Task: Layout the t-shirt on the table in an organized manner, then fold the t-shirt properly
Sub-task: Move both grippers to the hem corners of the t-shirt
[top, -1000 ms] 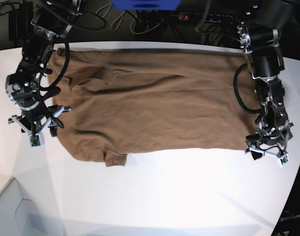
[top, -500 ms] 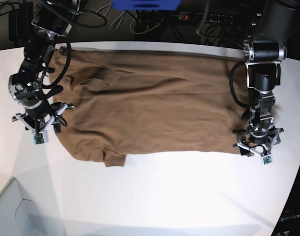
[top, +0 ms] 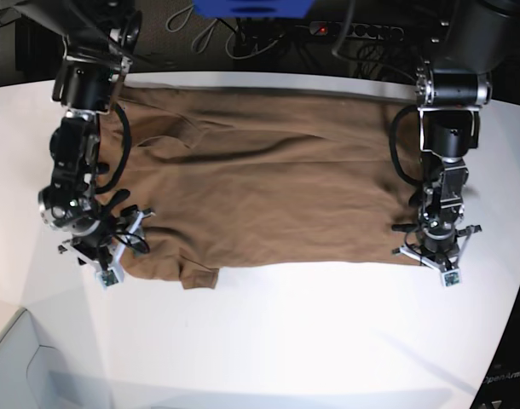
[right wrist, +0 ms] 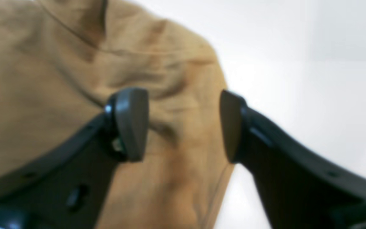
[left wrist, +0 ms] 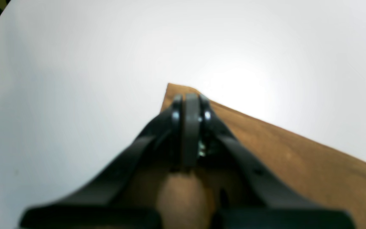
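T-shirt [top: 268, 192], plain brown cloth, lies spread across my white surface [top: 286, 341]; left gripper [left wrist: 187, 105] clenched on its lower-right corner, right gripper [right wrist: 183, 124] released over the lower-left sleeve.

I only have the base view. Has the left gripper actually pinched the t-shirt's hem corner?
Observer: Yes. In the left wrist view the left gripper is shut on the corner of the t-shirt.
Operator: And the right one?
Observer: The right gripper is open, its pads either side of a wrinkled sleeve, nothing pinched yet.
Operator: Is bare table under it?
Observer: Only beside it: white table shows just past the sleeve's edge.
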Motion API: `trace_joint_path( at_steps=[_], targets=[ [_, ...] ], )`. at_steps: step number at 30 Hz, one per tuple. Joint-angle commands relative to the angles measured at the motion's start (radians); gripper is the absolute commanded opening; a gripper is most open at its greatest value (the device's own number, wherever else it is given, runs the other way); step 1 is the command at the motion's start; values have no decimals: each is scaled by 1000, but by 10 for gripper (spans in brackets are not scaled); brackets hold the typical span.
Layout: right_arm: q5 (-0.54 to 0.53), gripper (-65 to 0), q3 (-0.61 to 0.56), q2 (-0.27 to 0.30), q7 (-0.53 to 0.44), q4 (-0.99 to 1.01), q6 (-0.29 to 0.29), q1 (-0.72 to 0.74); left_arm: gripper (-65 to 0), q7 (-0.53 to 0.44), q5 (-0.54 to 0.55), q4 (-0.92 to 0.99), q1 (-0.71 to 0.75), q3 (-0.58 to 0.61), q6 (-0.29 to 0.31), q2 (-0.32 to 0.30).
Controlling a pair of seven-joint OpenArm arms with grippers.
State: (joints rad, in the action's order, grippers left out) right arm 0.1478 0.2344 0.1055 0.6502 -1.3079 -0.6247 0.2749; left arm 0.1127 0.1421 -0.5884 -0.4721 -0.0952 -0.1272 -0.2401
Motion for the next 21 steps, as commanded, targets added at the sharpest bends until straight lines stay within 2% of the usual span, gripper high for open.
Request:
trace_joint_path(
  at_steps=[1, 3, 8, 15, 21],
  targets=[
    [-9, -244, -13, 15, -27, 20, 4, 51, -644, 9, -3, -8, -17, -1, -4, -11],
    [-9, -214, -22, 23, -73, 92, 4, 91, -649, 9, -5, -8, -3, -1, -4, -11],
    [-7, -209, -28, 43, -228, 179, 7, 134, -649, 9, -6, -8, 14, -1, -4, -9],
    [-7, -210, -20, 56, -298, 456, 9, 271, -649, 9, -6, -11, 29, -1, -4, -9],
    [-7, -227, -27, 58, -318, 502, 9, 284, -649, 9, -8, -12, 32, 1, -4, -9]
  ],
)
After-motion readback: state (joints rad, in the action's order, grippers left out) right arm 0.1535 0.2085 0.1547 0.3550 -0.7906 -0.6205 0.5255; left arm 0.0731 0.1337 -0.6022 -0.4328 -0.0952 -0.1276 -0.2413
